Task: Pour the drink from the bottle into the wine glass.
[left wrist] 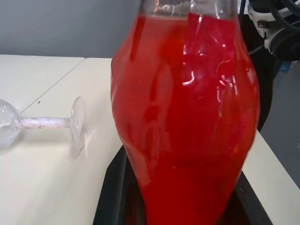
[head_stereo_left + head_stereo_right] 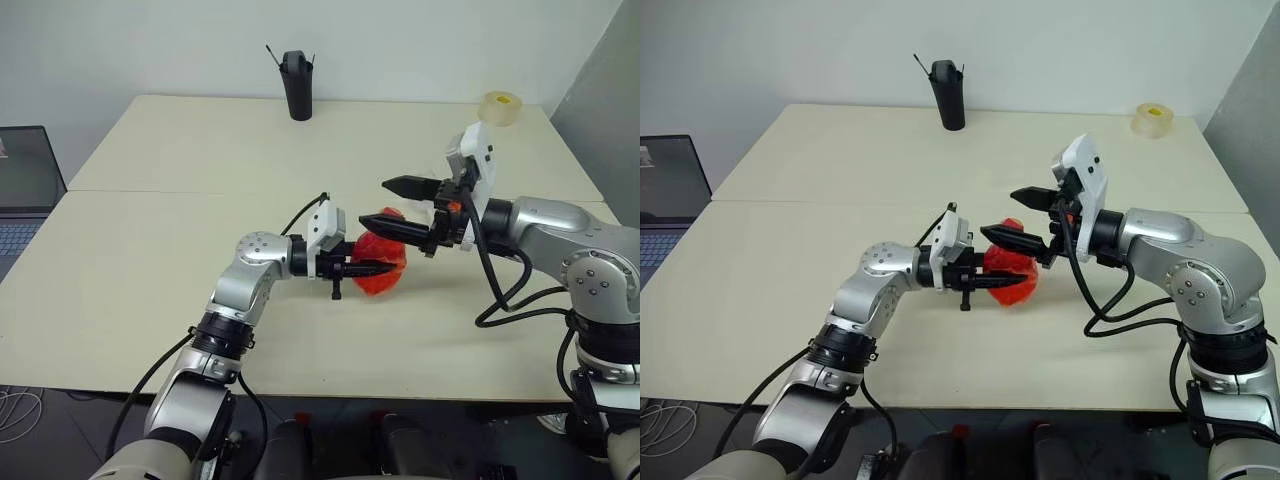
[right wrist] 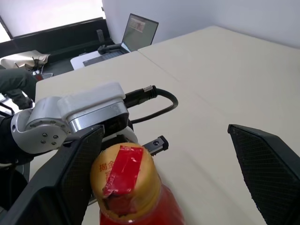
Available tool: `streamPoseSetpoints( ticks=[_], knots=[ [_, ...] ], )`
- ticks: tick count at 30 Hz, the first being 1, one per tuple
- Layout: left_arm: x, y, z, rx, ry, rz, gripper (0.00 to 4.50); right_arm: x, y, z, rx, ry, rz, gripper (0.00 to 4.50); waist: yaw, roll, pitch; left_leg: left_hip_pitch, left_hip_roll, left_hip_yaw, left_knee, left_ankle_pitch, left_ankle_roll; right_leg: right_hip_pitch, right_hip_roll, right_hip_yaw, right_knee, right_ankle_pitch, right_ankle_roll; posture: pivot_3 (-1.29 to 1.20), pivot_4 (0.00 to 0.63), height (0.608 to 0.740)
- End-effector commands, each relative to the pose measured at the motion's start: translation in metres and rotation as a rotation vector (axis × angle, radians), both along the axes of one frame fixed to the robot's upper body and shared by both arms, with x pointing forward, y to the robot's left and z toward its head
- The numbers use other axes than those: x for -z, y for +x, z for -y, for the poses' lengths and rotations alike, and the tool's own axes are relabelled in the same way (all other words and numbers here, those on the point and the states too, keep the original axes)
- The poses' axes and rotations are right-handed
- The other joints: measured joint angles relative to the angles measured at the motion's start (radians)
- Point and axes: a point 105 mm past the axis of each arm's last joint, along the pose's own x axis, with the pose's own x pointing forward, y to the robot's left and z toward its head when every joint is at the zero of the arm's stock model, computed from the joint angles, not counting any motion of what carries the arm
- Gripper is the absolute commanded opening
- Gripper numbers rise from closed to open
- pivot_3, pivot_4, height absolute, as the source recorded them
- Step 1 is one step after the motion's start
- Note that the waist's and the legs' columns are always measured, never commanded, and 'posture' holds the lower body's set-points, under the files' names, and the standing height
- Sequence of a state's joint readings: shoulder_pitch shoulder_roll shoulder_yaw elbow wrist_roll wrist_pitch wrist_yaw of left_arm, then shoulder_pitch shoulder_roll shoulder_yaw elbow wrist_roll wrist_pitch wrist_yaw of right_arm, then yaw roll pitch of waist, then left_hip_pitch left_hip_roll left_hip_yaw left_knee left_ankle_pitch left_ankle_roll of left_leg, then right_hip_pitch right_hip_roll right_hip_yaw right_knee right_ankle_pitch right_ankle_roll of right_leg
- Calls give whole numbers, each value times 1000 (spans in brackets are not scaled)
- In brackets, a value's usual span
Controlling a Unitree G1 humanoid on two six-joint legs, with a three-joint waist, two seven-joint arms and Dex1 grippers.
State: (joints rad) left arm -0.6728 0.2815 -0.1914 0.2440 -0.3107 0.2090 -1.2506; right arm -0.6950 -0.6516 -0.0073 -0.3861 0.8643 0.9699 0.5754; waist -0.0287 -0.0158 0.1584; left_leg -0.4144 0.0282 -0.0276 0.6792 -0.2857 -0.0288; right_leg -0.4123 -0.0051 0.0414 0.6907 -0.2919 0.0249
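The left tool (image 2: 375,266) grips the bottle (image 2: 381,262) of red drink (image 1: 187,117); the right tool (image 2: 392,203) gapes wide around its cap (image 3: 123,176), with the wine glass (image 1: 44,123) lying on the table (image 2: 200,150)

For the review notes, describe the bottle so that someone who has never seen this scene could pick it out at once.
On the beige table, look near the middle, where the two arms meet. The left gripper is shut on the bottle, a squat clear one full of bright red drink with a tan cap bearing red tape. Nothing else on the table is red.
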Motion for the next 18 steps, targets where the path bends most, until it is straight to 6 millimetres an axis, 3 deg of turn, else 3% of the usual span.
streamPoseSetpoints(
  ticks=[1, 6, 9, 11, 15, 18],
  knots=[
    [-16, -5, 3, 28, -39, 67, 770, -10, -3, 24, 66, -8, 45, 4500, 1, 0, 0, 0, 0, 0, 0, 0, 0, 0, 0, 0, 0, 0, 0, 0, 150, 740],
    [-16, -4, 3, 28, -37, 68, 770, -6, -20, 55, 116, -47, 14, 4500, 4, 0, 0, -1, 0, 0, 0, 0, 0, 0, -1, 0, -1, 0, 0, 0, 150, 740],
    [-16, -4, 3, 29, -36, 68, 767, -6, -35, 63, 96, -58, -8, 4500, 4, 0, 0, -1, -1, 0, 0, 0, 0, 0, -1, 0, -1, 0, 0, 0, 150, 740],
    [-16, -4, 3, 30, -37, 69, 767, -8, -41, 59, 65, -54, -8, 4500, -2, 0, 0, 0, -1, 1, 0, 0, 0, 0, 0, 0, 0, 0, 0, 0, 150, 740],
    [-17, -3, 4, 30, -36, 72, 767, -7, -47, 31, -29, -62, -1, 4500, -7, 0, 0, 2, -1, 2, 0, 0, 0, 0, 3, 2, 1, 0, 0, 0, 150, 740],
    [-17, -2, 3, 28, -36, 73, 767, -13, -40, 14, -40, -35, 24, 4500, -4, 0, 0, 3, -1, 2, 0, 0, 0, 1, 3, 2, 1, 0, 0, 0, 150, 740]
  ],
)
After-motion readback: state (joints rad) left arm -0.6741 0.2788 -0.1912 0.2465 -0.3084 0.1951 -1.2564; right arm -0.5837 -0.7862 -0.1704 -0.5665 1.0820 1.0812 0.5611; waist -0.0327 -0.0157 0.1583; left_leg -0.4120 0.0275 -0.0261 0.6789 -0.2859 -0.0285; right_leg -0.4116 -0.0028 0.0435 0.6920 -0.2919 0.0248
